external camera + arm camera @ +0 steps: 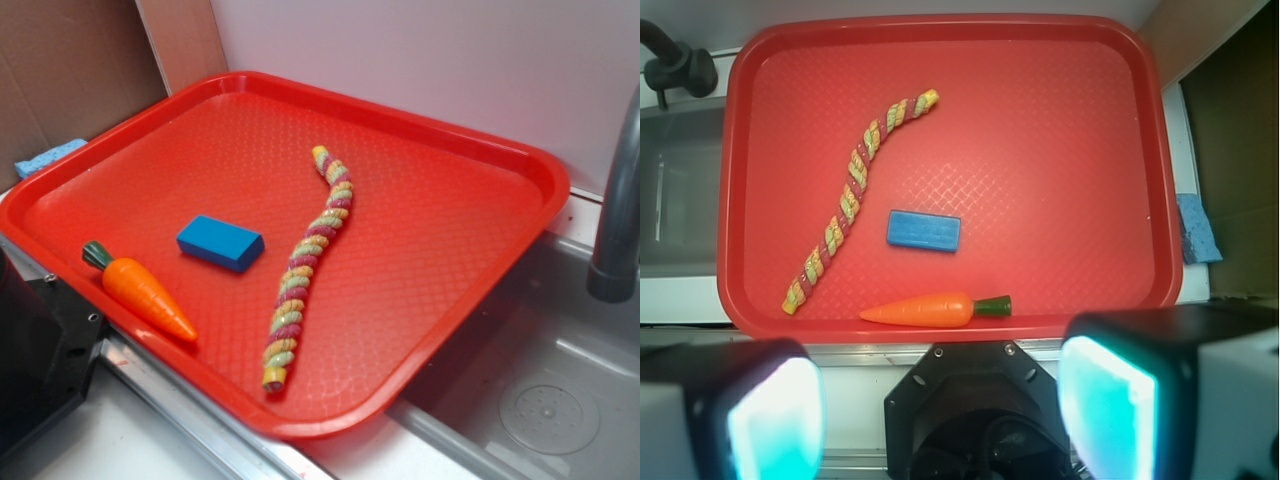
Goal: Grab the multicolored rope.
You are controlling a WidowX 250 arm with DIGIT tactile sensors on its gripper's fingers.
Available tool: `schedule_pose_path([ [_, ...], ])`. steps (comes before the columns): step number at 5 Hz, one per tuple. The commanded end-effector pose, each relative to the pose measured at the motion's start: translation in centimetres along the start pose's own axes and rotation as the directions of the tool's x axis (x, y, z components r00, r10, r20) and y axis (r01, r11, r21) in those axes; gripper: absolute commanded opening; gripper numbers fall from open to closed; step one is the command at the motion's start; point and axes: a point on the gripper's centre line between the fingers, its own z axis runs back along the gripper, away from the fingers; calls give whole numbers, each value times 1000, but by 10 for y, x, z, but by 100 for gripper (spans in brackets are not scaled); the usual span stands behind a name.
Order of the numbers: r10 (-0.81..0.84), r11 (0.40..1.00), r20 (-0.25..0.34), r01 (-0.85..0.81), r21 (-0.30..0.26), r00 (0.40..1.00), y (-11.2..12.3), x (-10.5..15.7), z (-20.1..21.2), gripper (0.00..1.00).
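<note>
On the red tray the multicolored rope lies bent beside the blue block, and my gripper, fingers released and empty, should descend across its straight middle, away from block and carrot

A toy kitchen setup: a grey sink basin with a faucet, beside a red tray.

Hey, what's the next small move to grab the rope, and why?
Probably move the gripper forward and left over the rope's middle. The fingers are open and sit back off the tray, with the carrot and blue block nearer.
</note>
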Motion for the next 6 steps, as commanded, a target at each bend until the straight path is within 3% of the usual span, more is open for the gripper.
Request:
schedule_pose_path([
  [1, 0, 1000, 0, 0, 0, 1000, 0, 0, 0, 100],
  [2, 162, 987, 0, -162, -9, 987, -2, 7, -8, 100],
  [4, 431, 901, 58, -433, 30, 901, -8, 24, -34, 100],
  [6, 564, 820, 118, -571, 42, 818, -17, 62, -90, 100],
])
